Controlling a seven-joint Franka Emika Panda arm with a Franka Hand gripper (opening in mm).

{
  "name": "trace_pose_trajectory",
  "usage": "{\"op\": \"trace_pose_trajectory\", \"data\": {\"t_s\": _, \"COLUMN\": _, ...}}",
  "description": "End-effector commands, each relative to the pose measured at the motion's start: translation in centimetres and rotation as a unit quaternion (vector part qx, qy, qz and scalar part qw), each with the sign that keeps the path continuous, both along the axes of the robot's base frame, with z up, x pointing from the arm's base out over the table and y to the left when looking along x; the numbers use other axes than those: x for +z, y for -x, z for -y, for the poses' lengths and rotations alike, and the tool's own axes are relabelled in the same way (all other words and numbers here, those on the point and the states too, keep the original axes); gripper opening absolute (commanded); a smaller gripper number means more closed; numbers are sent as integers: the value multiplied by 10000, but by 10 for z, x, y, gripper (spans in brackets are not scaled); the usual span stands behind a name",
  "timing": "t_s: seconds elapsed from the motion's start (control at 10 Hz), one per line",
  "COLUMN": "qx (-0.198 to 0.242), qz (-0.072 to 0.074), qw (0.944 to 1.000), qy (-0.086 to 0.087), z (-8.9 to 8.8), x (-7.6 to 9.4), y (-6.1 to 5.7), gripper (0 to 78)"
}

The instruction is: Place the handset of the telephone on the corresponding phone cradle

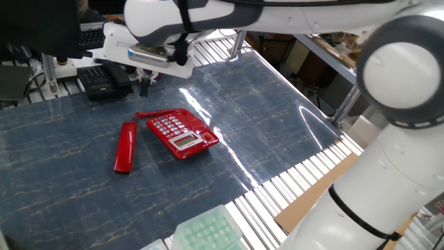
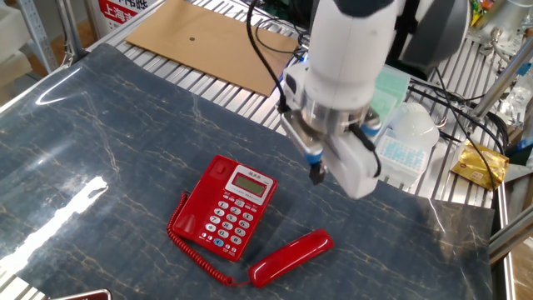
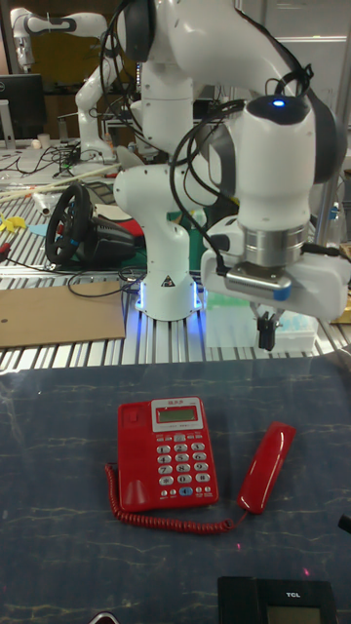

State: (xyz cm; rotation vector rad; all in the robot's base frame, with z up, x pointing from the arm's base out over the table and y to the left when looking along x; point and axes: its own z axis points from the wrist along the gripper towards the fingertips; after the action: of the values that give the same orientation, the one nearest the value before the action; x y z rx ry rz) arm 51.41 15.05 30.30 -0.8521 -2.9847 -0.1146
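The bright red telephone (image 3: 168, 453) lies flat on the dark marbled table, display end toward the robot. Its phone cradle (image 3: 133, 458) is the bare strip along the keypad, on the side away from the handset. The red handset (image 3: 266, 468) lies on the table beside the keypad, apart from the base, joined by a coiled red cord (image 3: 166, 519). My gripper (image 3: 265, 336) hangs above the table just beyond the handset's far end, shut and holding nothing. The other fixed view shows the telephone (image 2: 229, 208), handset (image 2: 291, 257) and gripper (image 2: 317, 173).
A black phone (image 1: 104, 80) sits at the table's back edge, just behind the gripper (image 1: 144, 87) in one fixed view. Green tube racks (image 2: 375, 92) and a cardboard sheet (image 2: 208, 42) lie on the slatted edge near the robot base.
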Motion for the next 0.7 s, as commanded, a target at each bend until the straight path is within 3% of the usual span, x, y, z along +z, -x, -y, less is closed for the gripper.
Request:
{"op": "trace_pose_trajectory", "data": {"t_s": 0.1, "qx": -52, "qz": 0, "qw": 10000, "qy": 5, "z": 0, "x": -2, "y": -4, "gripper": 0}}
{"op": "trace_pose_trajectory", "data": {"t_s": 0.4, "qx": -18, "qz": 13, "qw": 9999, "qy": 143, "z": 0, "x": -2, "y": -4, "gripper": 0}}
{"op": "trace_pose_trajectory", "data": {"t_s": 0.7, "qx": 27, "qz": -24, "qw": 10000, "qy": -18, "z": 0, "x": -2, "y": -4, "gripper": 0}}
